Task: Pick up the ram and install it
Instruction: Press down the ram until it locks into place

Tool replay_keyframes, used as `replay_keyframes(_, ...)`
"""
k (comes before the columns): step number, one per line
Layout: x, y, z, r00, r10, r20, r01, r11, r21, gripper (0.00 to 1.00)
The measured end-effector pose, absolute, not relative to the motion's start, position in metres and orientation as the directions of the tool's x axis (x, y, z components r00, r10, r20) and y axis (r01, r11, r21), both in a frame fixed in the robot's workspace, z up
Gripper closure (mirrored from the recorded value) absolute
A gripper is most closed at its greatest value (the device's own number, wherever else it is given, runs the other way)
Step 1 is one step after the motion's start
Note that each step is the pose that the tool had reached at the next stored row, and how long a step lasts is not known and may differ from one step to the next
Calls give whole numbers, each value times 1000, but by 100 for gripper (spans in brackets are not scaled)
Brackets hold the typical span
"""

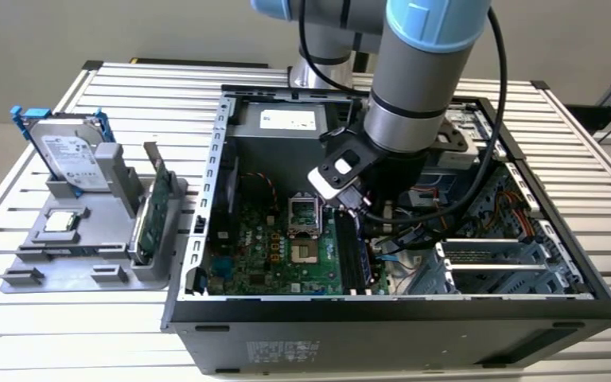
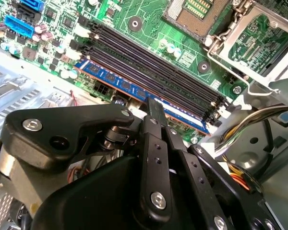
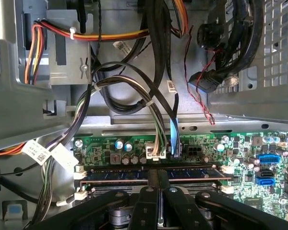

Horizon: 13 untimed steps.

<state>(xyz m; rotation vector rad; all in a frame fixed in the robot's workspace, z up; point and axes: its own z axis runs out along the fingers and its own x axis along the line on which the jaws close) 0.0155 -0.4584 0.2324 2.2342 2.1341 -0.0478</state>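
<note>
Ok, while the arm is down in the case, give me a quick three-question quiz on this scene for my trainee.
1. True or false: the memory stick stands in a slot on the motherboard.
2. In the exterior view, the hard drive stands: A) inside the computer case; B) on the grey holder outside the case, at the exterior view's left; C) under the arm.
3. Short answer: which part is the gripper nearest to?

Key: 1 true; 2 B; 3 the memory stick, which lies right below the gripper in both wrist views.
</note>
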Motion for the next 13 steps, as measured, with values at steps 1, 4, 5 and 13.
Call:
replay_keyframes(1, 15, -458, 232, 46, 997, -58, 999, -45, 16, 100)
replay_keyframes(4, 15, -458, 231, 46, 997, -58, 999, -45, 16, 100)
replay_keyframes(5, 15, -458, 230, 46, 997, -58, 999, -45, 16, 100)
replay_keyframes(13, 15, -458, 229, 46, 997, -58, 999, -45, 16, 100)
